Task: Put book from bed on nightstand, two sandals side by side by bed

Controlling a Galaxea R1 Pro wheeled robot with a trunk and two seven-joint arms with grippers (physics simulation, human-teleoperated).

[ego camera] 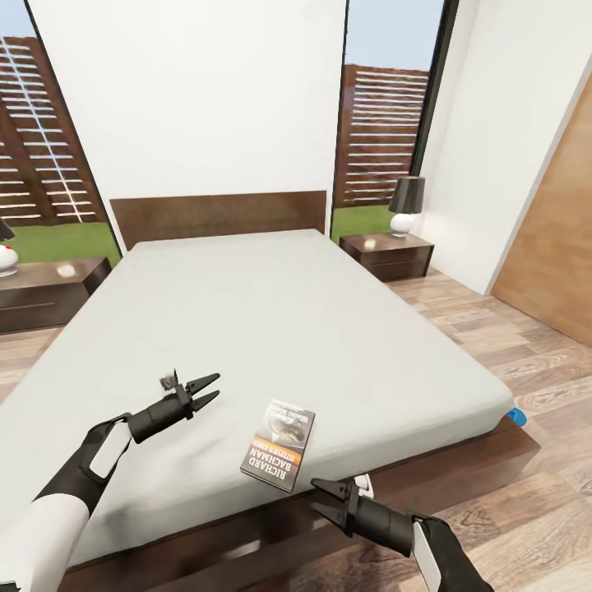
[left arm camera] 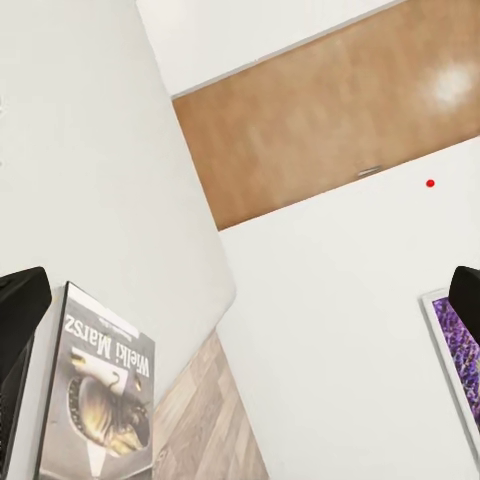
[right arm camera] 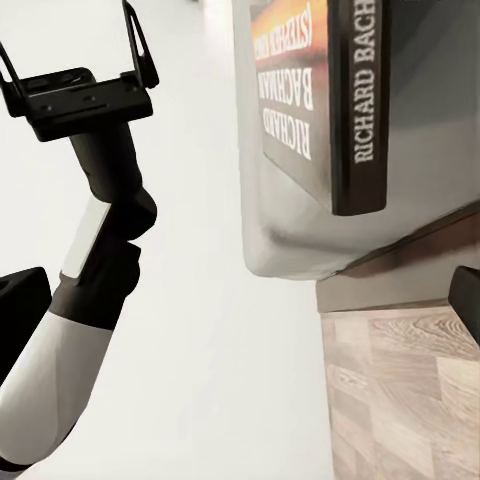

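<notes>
The book (ego camera: pixel 279 445) lies flat on the bed (ego camera: pixel 271 329), close to the mattress's near edge. My left gripper (ego camera: pixel 215 386) hovers open over the mattress a short way left of it, and the book (left arm camera: pixel 100 400) also appears in the left wrist view. My right gripper (ego camera: pixel 315 496) is open just below the bed's near edge, its fingers aimed at the book (right arm camera: pixel 320 100). A bright blue bit of a sandal (ego camera: pixel 515 415) pokes out past the bed's right near corner, the rest hidden. Nightstands stand at the right (ego camera: pixel 386 255) and left (ego camera: pixel 49 288) of the headboard.
Each nightstand carries a lamp, one at the right (ego camera: pixel 405 205) and one at the left (ego camera: pixel 6 256). A wooden door (ego camera: pixel 551 247) is on the right wall. Plank floor (ego camera: pixel 493 329) runs along the bed's right side. Tall windows flank the headboard.
</notes>
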